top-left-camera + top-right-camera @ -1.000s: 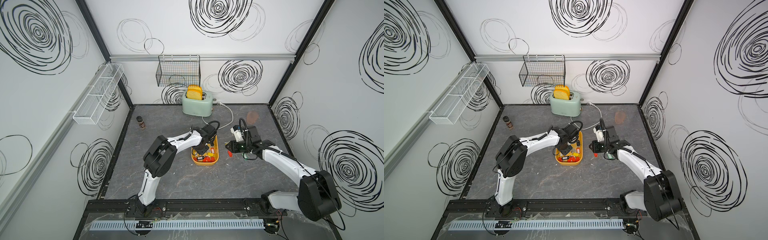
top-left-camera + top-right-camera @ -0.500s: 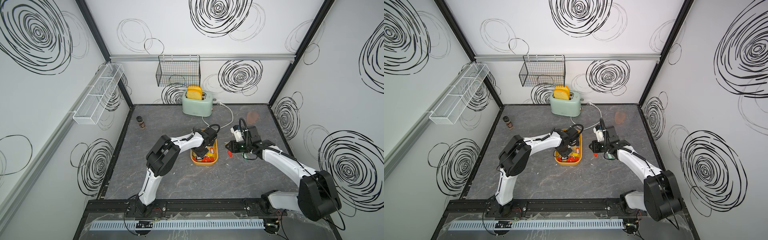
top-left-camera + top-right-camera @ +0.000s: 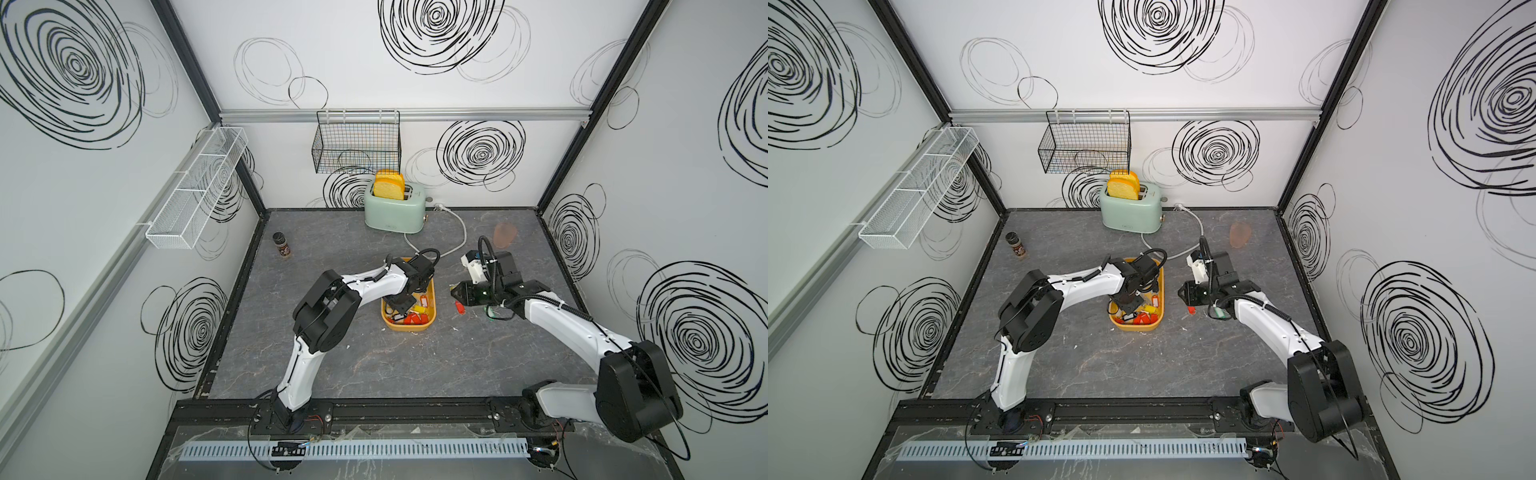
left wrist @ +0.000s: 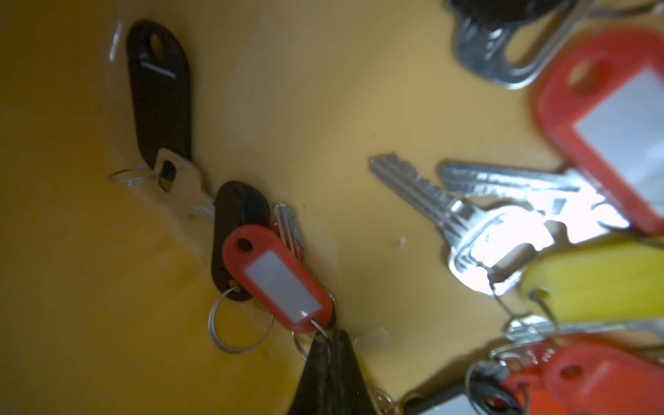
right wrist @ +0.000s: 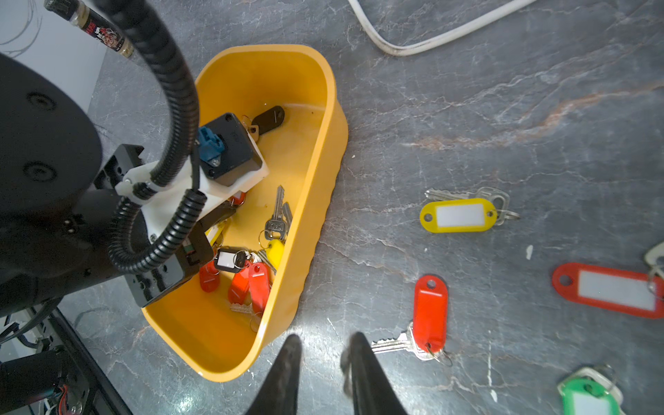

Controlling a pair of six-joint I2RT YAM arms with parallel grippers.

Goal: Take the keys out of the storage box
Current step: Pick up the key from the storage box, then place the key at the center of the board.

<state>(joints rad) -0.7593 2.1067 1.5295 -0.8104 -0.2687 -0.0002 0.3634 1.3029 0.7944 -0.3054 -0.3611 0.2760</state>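
Note:
The yellow storage box [image 3: 409,329] [image 3: 1138,327] [image 5: 305,222] sits mid-table and holds several keys [image 5: 251,266] with red, black and yellow tags. My left gripper [image 4: 330,341] [image 3: 401,309] reaches down inside the box. It is shut on the wire ring of a red-tagged key [image 4: 276,276] that lies on the box floor. My right gripper [image 5: 323,345] [image 3: 453,293] hovers open just right of the box, with only bare table between its fingers. More keys lie on the table there: a yellow-tagged one [image 5: 458,215], two red-tagged ones [image 5: 430,312] [image 5: 607,289] and a green-tagged one [image 5: 589,395].
A mint toaster [image 3: 395,212] with bread stands at the back, its white cable [image 3: 455,241] trailing toward the box. A spice bottle [image 3: 281,245] stands at the back left and a pink cup [image 3: 505,235] at the back right. A black wire basket [image 3: 357,147] and a white rack [image 3: 195,195] hang on the walls.
My left gripper has gone down into the box toward its near end and closed its jaws. The right arm has stayed where it was.

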